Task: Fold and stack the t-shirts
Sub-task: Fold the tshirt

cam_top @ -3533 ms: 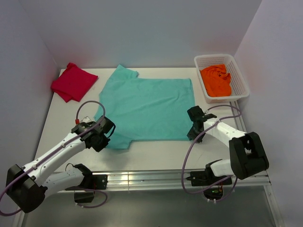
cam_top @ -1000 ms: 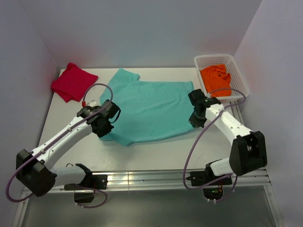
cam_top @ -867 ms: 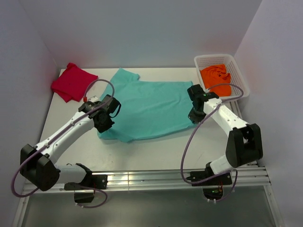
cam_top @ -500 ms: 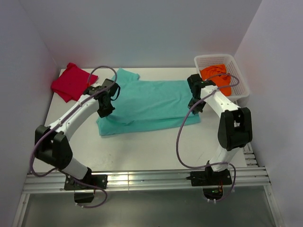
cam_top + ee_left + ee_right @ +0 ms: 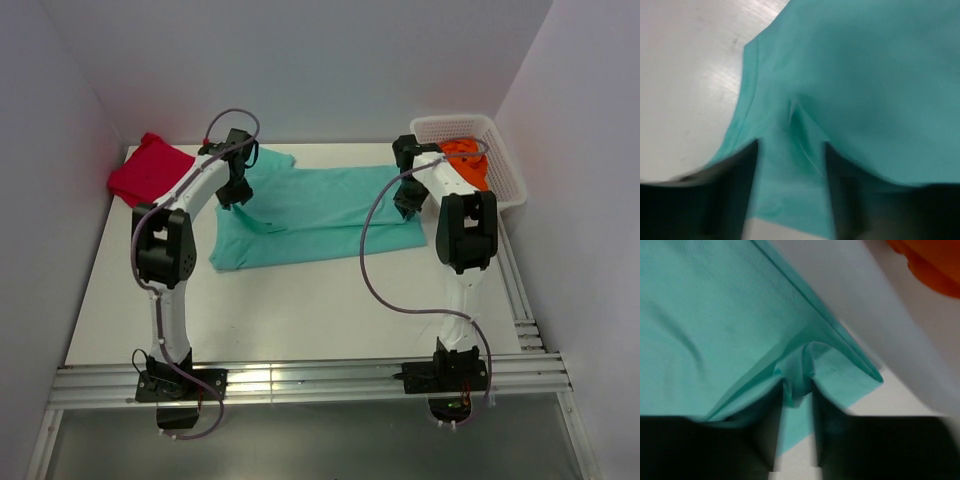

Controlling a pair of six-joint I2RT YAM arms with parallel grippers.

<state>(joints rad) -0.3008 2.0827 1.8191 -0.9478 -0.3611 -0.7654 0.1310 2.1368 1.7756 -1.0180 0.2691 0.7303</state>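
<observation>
Shirt [image 5: 310,215], teal, on bench [image 5: 300,300], long axis left to right, near half doubled over toward the far edge; a hand at each end of it. Right hand [image 5: 797,387] clenched on a pinch of hem. Left hand [image 5: 790,147]: fingers [image 5: 730,195] apart, cloth between, grip cannot be told. Letting go of both corners is probably the next move.

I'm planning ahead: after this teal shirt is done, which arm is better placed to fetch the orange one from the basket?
Right. The right tool pinches the teal shirt beside the basket holding the orange shirt; the left tool is across the table, by the red shirt.
</observation>
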